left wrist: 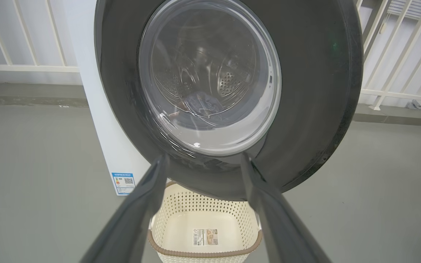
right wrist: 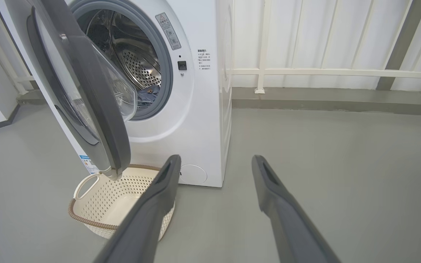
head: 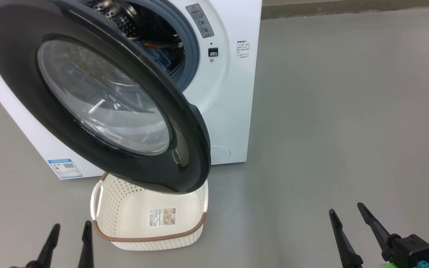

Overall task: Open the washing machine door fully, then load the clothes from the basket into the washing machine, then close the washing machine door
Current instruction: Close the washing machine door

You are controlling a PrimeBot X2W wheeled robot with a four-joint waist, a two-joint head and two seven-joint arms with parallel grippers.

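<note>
The left jaws stand wide apart and hold nothing. The left fingers [head: 86, 242], long and dark, rise at the lower left of the head view, just left of the small cream-white perforated plastic basket with a brown woven-look rim [head: 117, 197]. The right jaws are spread just as wide and are likewise empty, the right fingers [head: 339, 238] at the lower right over the grey floor [head: 330, 130].

The basket sits on the floor at the lower centre, the paper label [head: 161, 217] on its bottom in plain sight. Above it hangs the large round door with a glossy black rim and clear glass bowl [head: 21, 74], swung out from the big white boxy front-loading washing machine [head: 233, 93] at the upper left, its lower edge overlapping the basket's far side. The light blue clothes [head: 160, 59] lie inside the steel perforated drum [right wrist: 137, 65], seen through the open mouth.
</note>
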